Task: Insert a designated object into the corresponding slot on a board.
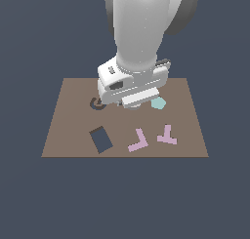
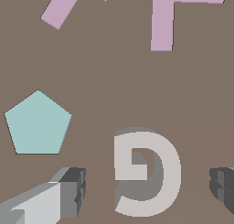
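We see the board (image 1: pixel 68 121) first, a flat brown rectangle that covers only a central patch of the floor in the exterior view. Above it hangs the arm (image 1: pixel 139 33), its white bulk covering the board's twelve o'clock stretch and hiding whatever lies straight beneath it. At about seven o'clock from the board's middle we find a dark tilted rectangular hole (image 1: pixel 101 139). Toward five o'clock lie two pink angular pieces, one L-shaped (image 1: pixel 138 141) and one Y-shaped (image 1: pixel 167 135), close together but apart. A pale cyan pentagon (image 1: pixel 158 104) peeks out just beside the arm's hand, at roughly one o'clock. The slot (image 1: pixel 97 103), a small dark recess with a brownish outline, shows at about ten o'clock, partly hidden by the hand.

In the wrist view we see the G block (image 2: pixel 153 173) lying flat on the board, off-white. The gripper (image 2: pixel 148 189) straddles it with its jaws spread: one finger (image 2: pixel 68 191) stands clear on one side, the other finger (image 2: pixel 223 186) clear on the opposite side, neither touching the block. The pentagon (image 2: pixel 38 124) sits near the block, with bare board between them.
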Controlling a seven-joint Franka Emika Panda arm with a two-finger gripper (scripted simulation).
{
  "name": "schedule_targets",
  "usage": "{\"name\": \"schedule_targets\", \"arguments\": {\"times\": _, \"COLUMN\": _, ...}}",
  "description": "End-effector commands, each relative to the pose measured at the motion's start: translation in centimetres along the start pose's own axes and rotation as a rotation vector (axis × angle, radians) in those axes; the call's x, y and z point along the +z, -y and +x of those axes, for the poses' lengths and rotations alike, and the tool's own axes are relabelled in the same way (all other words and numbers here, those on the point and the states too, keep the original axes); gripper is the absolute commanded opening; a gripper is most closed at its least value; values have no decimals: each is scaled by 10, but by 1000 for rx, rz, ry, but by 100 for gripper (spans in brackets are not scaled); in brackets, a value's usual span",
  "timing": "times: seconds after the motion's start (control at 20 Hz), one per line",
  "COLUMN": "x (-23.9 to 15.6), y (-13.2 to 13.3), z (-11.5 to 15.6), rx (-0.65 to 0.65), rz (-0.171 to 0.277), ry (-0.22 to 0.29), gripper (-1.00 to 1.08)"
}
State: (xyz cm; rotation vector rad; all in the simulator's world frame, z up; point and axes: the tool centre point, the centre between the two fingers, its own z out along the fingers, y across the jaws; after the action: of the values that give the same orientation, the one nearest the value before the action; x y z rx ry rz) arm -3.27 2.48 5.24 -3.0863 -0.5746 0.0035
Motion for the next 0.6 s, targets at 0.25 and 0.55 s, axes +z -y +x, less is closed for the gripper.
{"name": "schedule_targets", "arguments": {"times": 0.25, "x": 7, "y": -1, "z": 0, "rx": -4, "rz": -1, "ry": -1, "gripper": 100}}
{"name": "schedule_targets", "arguments": {"times": 0.55, "x": 22, "y": -1, "z": 0, "rx": -8, "rz": -3, "ry": -2, "gripper": 100}}
